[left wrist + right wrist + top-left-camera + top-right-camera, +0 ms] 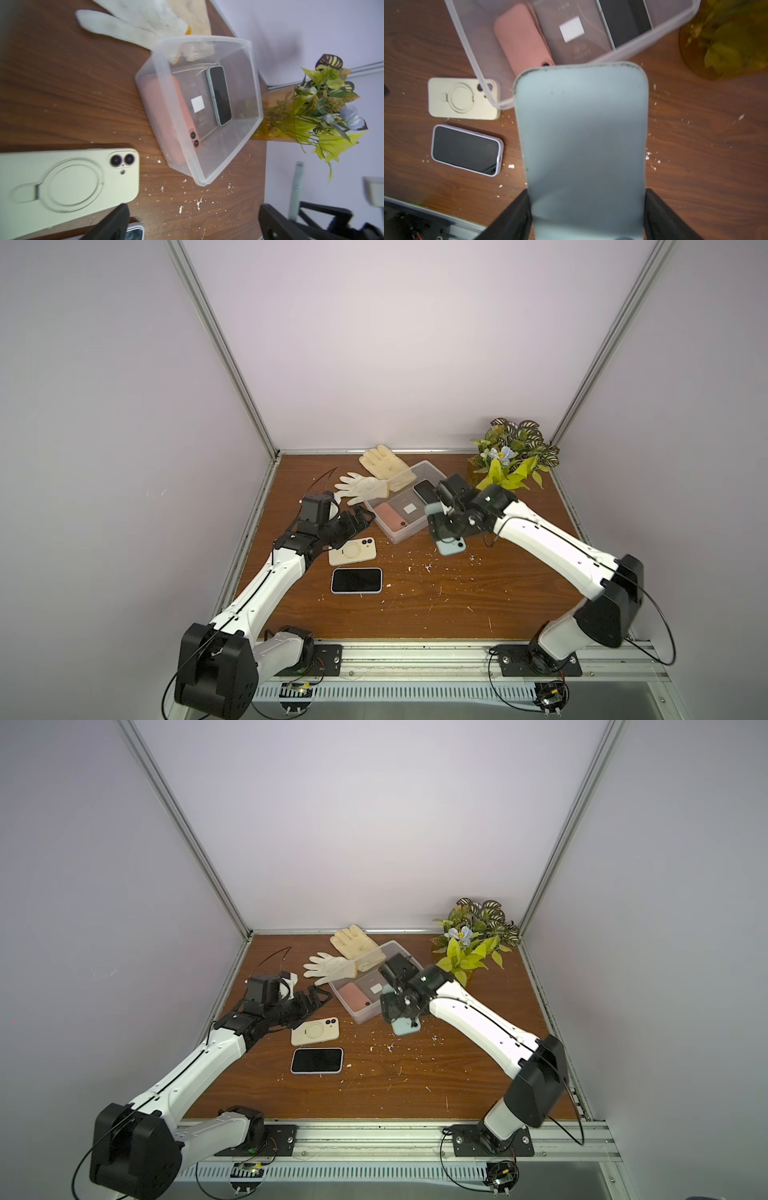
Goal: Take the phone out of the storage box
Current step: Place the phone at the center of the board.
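The clear storage box (384, 529) (353, 1015) (228, 145) (467, 52) sits at the back middle of the table. Inside lie a pink phone (392, 516) (178, 116) (521, 39) and a dark-screened phone (424, 489) (220, 95). My right gripper (446, 533) (586, 207) is shut on a light blue phone (451, 549) (405, 1029) (581, 135), gripping its long edges and holding it above the table just outside the box's near right side. My left gripper (361, 517) (194, 222) hangs open and empty left of the box.
A cream phone (352, 551) (464, 98) and a lilac-cased phone (356, 580) (467, 149), screen up, lie on the wooden table (457, 605) near my left arm. Two gloves (365, 487) lie behind the box. A potted plant (511, 460) stands at the back right.
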You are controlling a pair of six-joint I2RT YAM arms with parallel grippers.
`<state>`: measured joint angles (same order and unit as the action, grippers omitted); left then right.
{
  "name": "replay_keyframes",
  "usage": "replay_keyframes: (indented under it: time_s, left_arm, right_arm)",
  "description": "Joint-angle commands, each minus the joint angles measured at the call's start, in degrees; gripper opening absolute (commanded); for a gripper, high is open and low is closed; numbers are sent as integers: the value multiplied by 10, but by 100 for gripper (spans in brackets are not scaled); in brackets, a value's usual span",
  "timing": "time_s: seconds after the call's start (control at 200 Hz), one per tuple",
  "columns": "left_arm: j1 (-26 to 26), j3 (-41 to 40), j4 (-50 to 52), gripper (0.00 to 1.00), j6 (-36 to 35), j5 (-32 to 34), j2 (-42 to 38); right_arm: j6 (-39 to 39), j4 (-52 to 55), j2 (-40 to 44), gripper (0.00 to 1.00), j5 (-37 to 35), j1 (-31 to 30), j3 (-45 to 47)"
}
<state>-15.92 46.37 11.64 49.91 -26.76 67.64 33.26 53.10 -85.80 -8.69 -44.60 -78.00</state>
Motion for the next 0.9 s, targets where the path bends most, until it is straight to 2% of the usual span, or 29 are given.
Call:
replay_keyframes:
  time_s: [0.0,0.135,0.32,0.651,0.896]
  left_arm:
    - [-27,18,-42,100,-2,-6,19]
    - [-38,25,-38,100,-1,-13,33]
    - [-38,38,18,100,-24,-9,36]
    - [-38,21,46,100,-35,-1,11]
    - [-28,9,31,100,-26,-3,11]
  right_arm:
    - [81,-110,45,79,19,-7,96]
    - [125,-164,46,79,-8,-42,160]
    - [155,-236,-7,80,-28,-55,212]
    - [118,-273,-96,86,-26,-61,225]
    - [97,-263,-102,96,-11,-62,227]
